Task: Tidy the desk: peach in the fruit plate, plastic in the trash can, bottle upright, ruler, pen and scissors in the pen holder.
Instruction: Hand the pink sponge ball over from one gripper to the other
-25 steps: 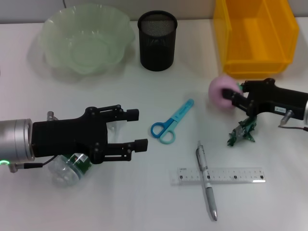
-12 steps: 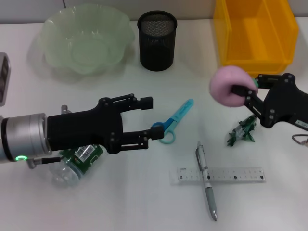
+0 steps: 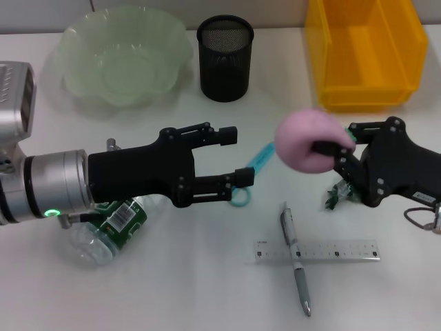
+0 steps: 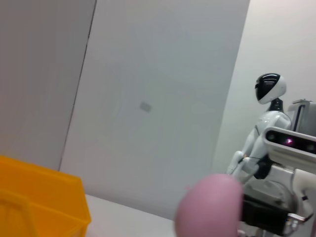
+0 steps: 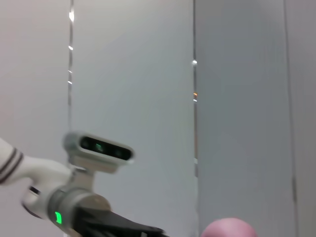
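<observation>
Head view, step in hand: the right gripper (image 3: 329, 147) is clamped on the pink peach (image 3: 308, 140), lifted clear of the table at about 3 o'clock from the table's middle.
Head view, receiving hand: the left gripper (image 3: 236, 154) is spread wide and holds nothing, its fingers pointing toward 3 o'clock at the peach, above the blue scissors (image 3: 249, 174).
Head view, next move: by my judgement a hand-over; the peach must go between the open left fingers, then on to the green fruit plate (image 3: 123, 54) at 11 o'clock.
Head view, left to do: bottle (image 3: 109, 227) lying on its side at 8 o'clock; green plastic (image 3: 340, 194) under the right arm; pen (image 3: 295, 258) crossing the ruler (image 3: 316, 250) at 5 o'clock; pen holder (image 3: 225, 58) at 12; yellow trash can (image 3: 363, 49) at 1.
Head view, writing: the bottle's label and the ruler's marks are too small to read.
Left wrist view: peach (image 4: 209, 209) at the frame's edge, trash can (image 4: 42, 204) beside it; no writing.
Right wrist view: peach top (image 5: 229, 229) and the left arm; no writing.
</observation>
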